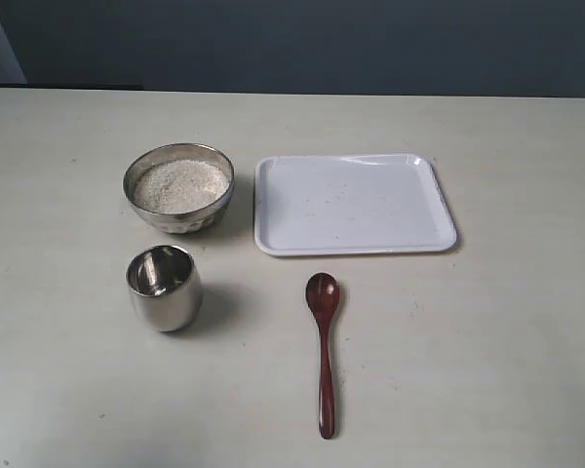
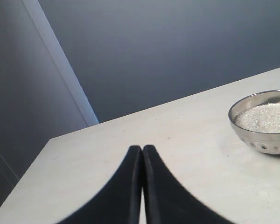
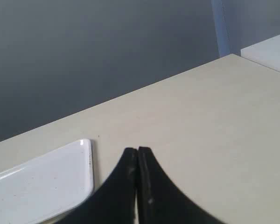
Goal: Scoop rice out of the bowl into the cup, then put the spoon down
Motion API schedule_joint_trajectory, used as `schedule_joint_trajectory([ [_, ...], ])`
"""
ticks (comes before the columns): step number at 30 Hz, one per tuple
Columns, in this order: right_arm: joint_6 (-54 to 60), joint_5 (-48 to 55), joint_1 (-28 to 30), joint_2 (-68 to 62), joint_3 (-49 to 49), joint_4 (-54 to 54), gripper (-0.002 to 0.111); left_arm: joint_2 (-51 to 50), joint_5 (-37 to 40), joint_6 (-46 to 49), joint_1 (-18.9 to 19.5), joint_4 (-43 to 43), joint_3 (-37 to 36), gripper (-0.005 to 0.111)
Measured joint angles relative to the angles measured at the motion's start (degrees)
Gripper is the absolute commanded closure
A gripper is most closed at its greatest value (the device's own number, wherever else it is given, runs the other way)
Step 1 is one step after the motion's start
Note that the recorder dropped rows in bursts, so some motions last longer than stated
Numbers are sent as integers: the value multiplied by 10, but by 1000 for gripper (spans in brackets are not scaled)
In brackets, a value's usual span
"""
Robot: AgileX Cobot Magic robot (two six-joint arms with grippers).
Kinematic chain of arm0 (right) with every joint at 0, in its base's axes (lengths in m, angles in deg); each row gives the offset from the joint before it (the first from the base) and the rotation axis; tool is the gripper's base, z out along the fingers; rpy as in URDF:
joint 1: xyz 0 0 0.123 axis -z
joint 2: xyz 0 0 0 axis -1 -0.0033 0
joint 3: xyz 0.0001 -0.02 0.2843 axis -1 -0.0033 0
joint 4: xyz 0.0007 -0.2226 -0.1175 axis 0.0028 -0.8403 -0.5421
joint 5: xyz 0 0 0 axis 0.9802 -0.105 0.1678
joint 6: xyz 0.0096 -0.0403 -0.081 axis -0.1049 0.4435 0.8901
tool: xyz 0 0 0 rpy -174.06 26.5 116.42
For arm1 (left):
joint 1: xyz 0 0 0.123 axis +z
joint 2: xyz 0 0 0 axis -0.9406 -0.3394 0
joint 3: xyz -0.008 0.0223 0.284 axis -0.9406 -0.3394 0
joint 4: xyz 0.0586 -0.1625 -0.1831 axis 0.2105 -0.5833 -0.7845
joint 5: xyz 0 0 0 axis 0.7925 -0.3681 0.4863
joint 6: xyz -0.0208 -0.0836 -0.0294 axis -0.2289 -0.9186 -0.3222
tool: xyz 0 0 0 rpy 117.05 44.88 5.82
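Task not yet begun: the spoon [image 1: 323, 353] lies flat on the table [image 1: 487, 341], untouched, head toward 12 o'clock and handle toward 6, just below the white tray [image 1: 354, 203] and at about 4 o'clock from the cup [image 1: 164, 288]. The bowl [image 1: 178, 187] sits at 12 o'clock from the cup, close beside it but not touching, with the tray at its 3 o'clock. The rice [image 1: 180, 185] fills the bowl nearly to the rim; the cup looks empty. Neither arm shows in the exterior view. In the wrist views the left gripper [image 2: 142, 147] has its jaws pressed together on nothing, with the bowl off to one side, and the right gripper [image 3: 137, 150] is likewise closed and empty, with a corner of the tray near it. Risks, as judged from this layout: (1) the handle is thin and flush with the table, so a descent with the jaws together, or one slightly off line, would likely push or roll the spoon instead of pinching it; the fingertips could also scrape the surface. (2) A grip far down the handle may let the head sag or twist under load. (3) With rice this high, a deep or fast dig would probably spill grains over the rim. (4) The cup mouth is narrow and the cup looks light, so a poorly centred tip would scatter rice, and a bump from the spoon could topple it.
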Motion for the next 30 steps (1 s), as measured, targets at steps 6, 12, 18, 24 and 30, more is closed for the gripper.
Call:
schedule_joint_trajectory([
  [6, 0, 0, 0, 0, 0, 0, 109, 0, 0, 0, 0, 0, 0, 106],
  [12, 0, 0, 0, 0, 0, 0, 109, 0, 0, 0, 0, 0, 0, 106],
  [18, 0, 0, 0, 0, 0, -7, 109, 0, 0, 0, 0, 0, 0, 106],
  [24, -32, -33, 0, 0, 0, 14, 109, 0, 0, 0, 0, 0, 0, 106],
  [30, -63, -108, 0, 0, 0, 105, 109, 0, 0, 0, 0, 0, 0, 106],
])
